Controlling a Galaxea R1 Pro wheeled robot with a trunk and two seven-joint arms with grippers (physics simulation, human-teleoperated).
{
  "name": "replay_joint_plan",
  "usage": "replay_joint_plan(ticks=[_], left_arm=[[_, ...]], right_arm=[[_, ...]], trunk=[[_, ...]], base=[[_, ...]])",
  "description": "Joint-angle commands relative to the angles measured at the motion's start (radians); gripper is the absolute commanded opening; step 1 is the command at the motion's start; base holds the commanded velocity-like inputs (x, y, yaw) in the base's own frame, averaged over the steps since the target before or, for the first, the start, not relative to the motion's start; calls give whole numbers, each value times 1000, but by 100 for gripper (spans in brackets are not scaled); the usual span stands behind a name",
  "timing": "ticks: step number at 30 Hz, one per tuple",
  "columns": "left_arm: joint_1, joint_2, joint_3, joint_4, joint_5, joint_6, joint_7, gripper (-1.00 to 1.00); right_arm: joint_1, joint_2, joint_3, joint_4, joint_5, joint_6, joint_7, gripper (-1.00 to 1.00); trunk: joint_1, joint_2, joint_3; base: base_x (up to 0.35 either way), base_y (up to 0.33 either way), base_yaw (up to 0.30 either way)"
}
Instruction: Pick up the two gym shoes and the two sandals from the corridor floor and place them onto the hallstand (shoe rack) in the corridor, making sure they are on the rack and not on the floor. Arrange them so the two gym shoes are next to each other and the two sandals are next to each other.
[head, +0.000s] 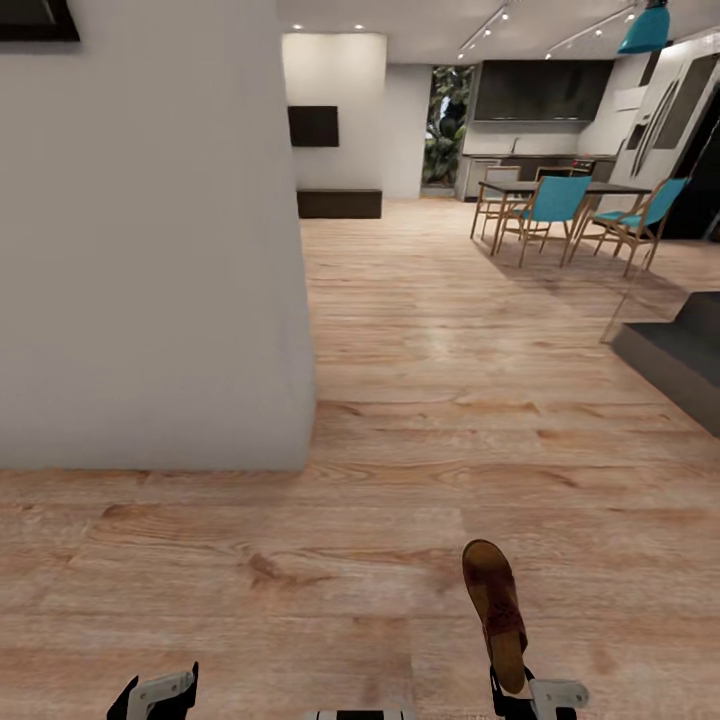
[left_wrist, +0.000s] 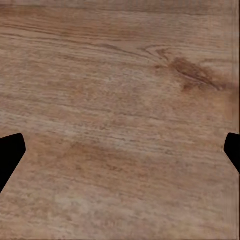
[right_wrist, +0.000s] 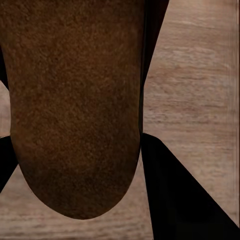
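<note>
One brown sandal (head: 495, 610) rises out of my right gripper (head: 522, 692) at the bottom of the head view, its sole turned toward the camera and its toe pointing away from me. In the right wrist view the sandal's brown sole (right_wrist: 75, 100) spans the space between the dark fingers (right_wrist: 175, 200), with the gripper (right_wrist: 75, 170) shut on it. My left gripper (head: 155, 697) hangs low at the bottom left. It is open (left_wrist: 120, 155) over bare wood-grain corridor floor (head: 400, 450). The gym shoes, the other sandal and the hallstand are out of view.
A white wall block (head: 150, 250) stands close on the left, its corner near the middle of the floor. A dark raised step (head: 680, 360) lies at the right. Far back are a dining table with teal chairs (head: 560, 205) and a dark low bench (head: 340, 203).
</note>
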Motion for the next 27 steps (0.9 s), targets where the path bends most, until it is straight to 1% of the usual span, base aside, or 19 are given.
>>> replay_joint_plan(ticks=[1,9,15,22,27], left_arm=[[0,0,6,0,-5,-3,-3,100],[0,-1,1,0,-15,0,-4,100],[0,-1,3,0,-9,1,-3,100],[0,0,1,0,-13,1,-4,100],[0,0,1,0,-9,-1,-4,100]], right_arm=[[-1,1,-1,1,5,-2,-5,-100],[-1,1,-1,1,5,-2,-5,-100],[-1,1,-1,1,5,-2,-5,-100],[-1,0,-1,1,5,-2,-6,-100],[-1,0,-1,1,5,-2,-5,-100]], trunk=[[0,0,-1],[0,0,-1],[0,0,-1],[0,0,-1],[0,0,-1]], base=[[0,0,-300],[0,0,-300],[0,0,-300],[0,0,-300],[0,0,-300]])
